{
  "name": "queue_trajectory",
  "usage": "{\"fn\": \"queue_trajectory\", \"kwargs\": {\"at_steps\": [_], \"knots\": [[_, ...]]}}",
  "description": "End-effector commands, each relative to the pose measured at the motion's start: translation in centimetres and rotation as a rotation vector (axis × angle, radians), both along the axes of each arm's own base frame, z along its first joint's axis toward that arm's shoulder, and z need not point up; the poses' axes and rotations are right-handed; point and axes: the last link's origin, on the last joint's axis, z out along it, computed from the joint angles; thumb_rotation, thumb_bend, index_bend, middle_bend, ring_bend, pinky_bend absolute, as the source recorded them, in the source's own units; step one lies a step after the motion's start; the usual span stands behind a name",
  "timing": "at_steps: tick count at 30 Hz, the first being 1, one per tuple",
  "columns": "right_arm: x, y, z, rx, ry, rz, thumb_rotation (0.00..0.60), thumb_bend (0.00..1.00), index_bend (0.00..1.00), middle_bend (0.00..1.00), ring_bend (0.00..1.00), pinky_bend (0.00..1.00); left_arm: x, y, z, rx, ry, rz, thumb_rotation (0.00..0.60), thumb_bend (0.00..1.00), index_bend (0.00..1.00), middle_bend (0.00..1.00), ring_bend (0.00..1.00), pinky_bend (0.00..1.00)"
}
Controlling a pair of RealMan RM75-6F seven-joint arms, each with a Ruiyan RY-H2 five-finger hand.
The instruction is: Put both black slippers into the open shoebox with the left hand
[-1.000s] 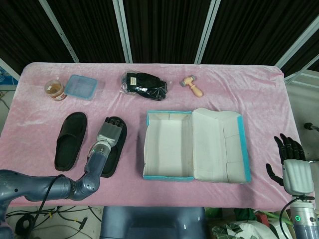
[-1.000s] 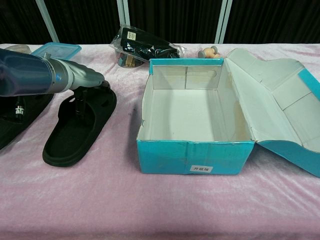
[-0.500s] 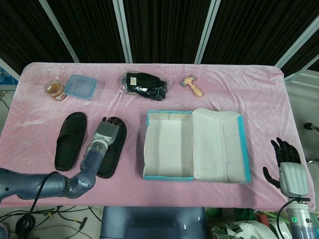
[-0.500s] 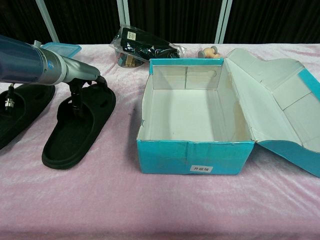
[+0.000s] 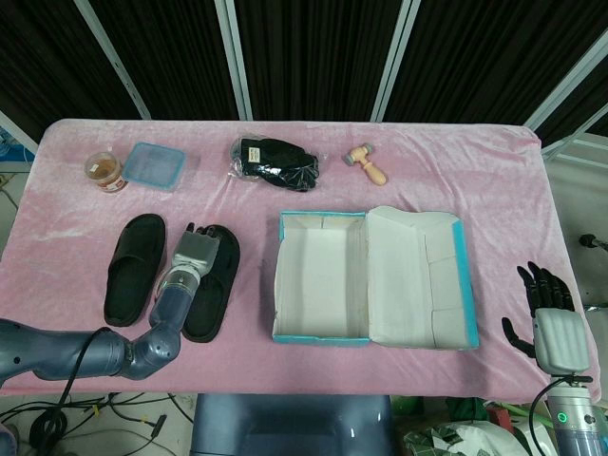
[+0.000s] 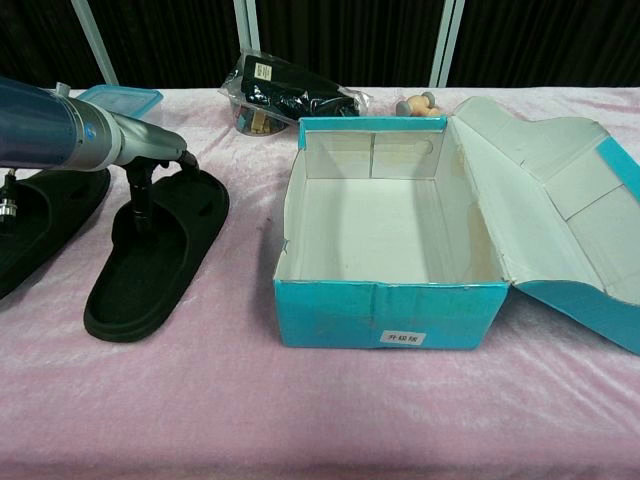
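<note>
Head view. Open shoebox (image 5: 321, 275), white inside with teal walls, lid folded back: taken as landmark. Near slipper (image 5: 211, 283) lay flat just left of the box; far slipper (image 5: 134, 268) lay beyond it, further left. Both outside the box. Left hand (image 5: 195, 252) sat over the strap end of the near slipper, fingers pointing away from the robot; whether it gripped could not be told. Right hand (image 5: 551, 323) hung well right of the box, off the table, fingers spread, holding nothing.

Chest view. Near slipper (image 6: 160, 257) left of the box, sole down. Dark fingers (image 6: 140, 195) of the left hand reached down at its strap; grip again unclear.

Handling, judged: light, moulded foam or rubber, flexible, not fragile. Best taken by the strap arch.
</note>
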Motion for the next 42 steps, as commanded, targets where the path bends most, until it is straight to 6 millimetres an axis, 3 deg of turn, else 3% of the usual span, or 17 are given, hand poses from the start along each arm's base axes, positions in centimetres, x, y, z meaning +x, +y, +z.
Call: {"fn": "queue_trajectory", "kwargs": {"at_steps": [1, 9, 17, 22, 26, 33, 42], "knots": [[0.0, 0.1, 0.1, -0.004, 0.000, 0.000, 0.600, 0.29, 0.00, 0.02, 0.00, 0.08, 0.3, 0.2, -0.2, 0.010, -0.024, -0.005, 0.600, 0.15, 0.29, 0.13, 0.07, 0.00], [0.1, -0.2, 0.0, 0.005, 0.002, 0.009, 0.600, 0.29, 0.00, 0.02, 0.00, 0.08, 0.3, 0.2, 1.7, 0.065, -0.187, 0.004, 0.600, 0.15, 0.36, 0.18, 0.08, 0.00], [0.6, -0.5, 0.1, 0.007, 0.008, 0.034, 0.600, 0.29, 0.00, 0.02, 0.00, 0.08, -1.5, -0.8, 6.0, 0.126, -0.469, 0.038, 0.600, 0.15, 0.39, 0.21, 0.11, 0.00], [1.0, -0.6, 0.3, 0.004, 0.011, 0.049, 0.600, 0.29, 0.00, 0.02, 0.00, 0.08, -2.2, -1.7, 8.6, 0.171, -0.706, 0.040, 0.600, 0.14, 0.40, 0.24, 0.15, 0.08], [1.2, -0.7, 0.3, 0.005, 0.013, 0.055, 0.600, 0.29, 0.00, 0.02, 0.00, 0.08, -1.6, -2.2, 9.8, 0.196, -0.921, 0.023, 0.600, 0.14, 0.42, 0.27, 0.19, 0.14], [1.4, -0.8, 0.5, 0.001, 0.016, 0.066, 0.600, 0.29, 0.00, 0.02, 0.00, 0.08, 1.3, -2.2, 8.1, 0.213, -1.146, -0.088, 0.600, 0.15, 0.46, 0.31, 0.24, 0.21], [1.2, -0.5, 1.2, -0.016, 0.020, 0.060, 0.600, 0.29, 0.00, 0.02, 0.00, 0.08, 7.4, -1.3, 4.1, 0.258, -1.298, -0.205, 0.600, 0.15, 0.45, 0.32, 0.24, 0.24]]}}
